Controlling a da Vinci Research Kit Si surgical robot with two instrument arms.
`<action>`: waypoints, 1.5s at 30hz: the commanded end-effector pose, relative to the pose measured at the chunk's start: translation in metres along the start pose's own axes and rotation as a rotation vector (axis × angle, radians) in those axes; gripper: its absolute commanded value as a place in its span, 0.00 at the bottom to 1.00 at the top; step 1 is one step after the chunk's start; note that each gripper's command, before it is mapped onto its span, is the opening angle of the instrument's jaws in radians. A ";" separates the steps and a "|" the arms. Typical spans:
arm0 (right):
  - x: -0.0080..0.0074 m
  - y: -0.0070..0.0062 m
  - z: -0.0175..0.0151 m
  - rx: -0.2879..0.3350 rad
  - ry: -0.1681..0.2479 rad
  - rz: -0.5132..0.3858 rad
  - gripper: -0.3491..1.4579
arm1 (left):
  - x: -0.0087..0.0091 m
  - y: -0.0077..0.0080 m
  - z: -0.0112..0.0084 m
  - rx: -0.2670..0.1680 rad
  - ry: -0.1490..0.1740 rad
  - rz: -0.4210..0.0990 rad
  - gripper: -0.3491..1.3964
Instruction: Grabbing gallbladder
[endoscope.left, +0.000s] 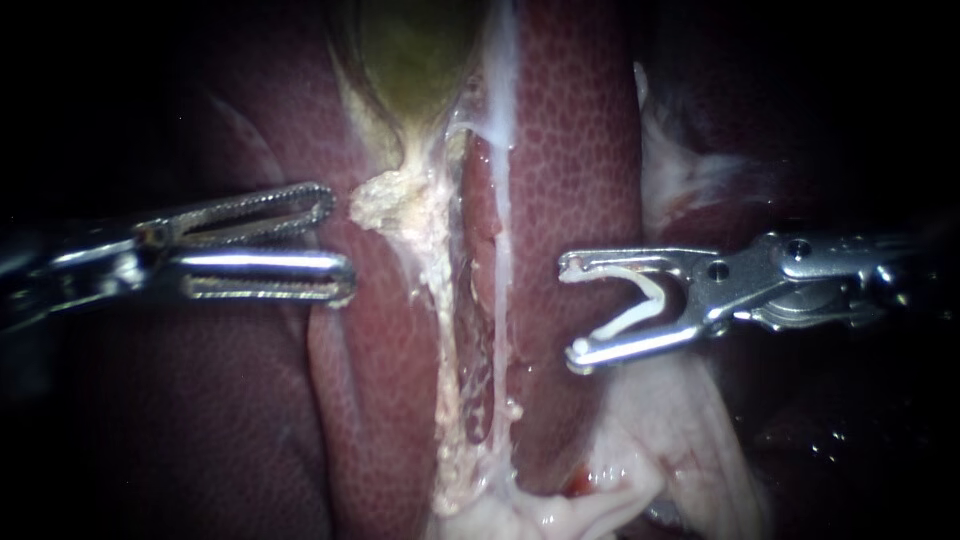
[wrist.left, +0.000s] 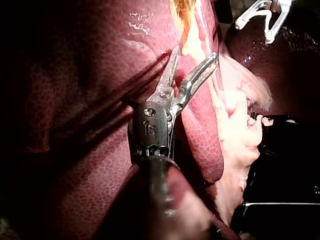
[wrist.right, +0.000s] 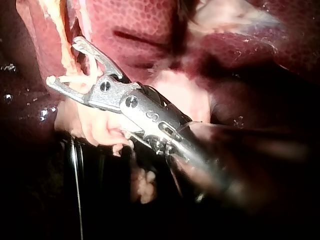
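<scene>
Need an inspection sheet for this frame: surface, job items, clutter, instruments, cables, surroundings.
Surface: liver, dark red and mottled, lies beneath both instruments.
Job's things: gallbladder, greenish, at the top of the endoscope view, not gripped; pale tissue trails down from it.
Clutter: nothing seen.
Instruments: left instrument, jaws open and holding nothing, tips just beside the pale tissue; right instrument, jaws wide, holding a white clip between them, over the liver.
Cables: nothing seen.
Surroundings: dark; a black base shows beyond the tissue's edge in the left wrist view.
</scene>
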 end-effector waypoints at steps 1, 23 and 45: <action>0.0000 0.0000 0.0000 0.000 0.000 0.000 0.52 | 0.0001 0.0001 0.0003 0.000 -0.001 0.004 0.46; 0.0001 0.0000 0.0002 -0.001 0.000 0.000 0.52 | 0.0000 0.0019 0.0044 -0.014 -0.009 0.045 0.40; 0.0001 0.0000 0.0003 -0.001 0.000 0.000 0.52 | 0.0007 0.0018 0.0041 -0.016 0.014 0.051 0.00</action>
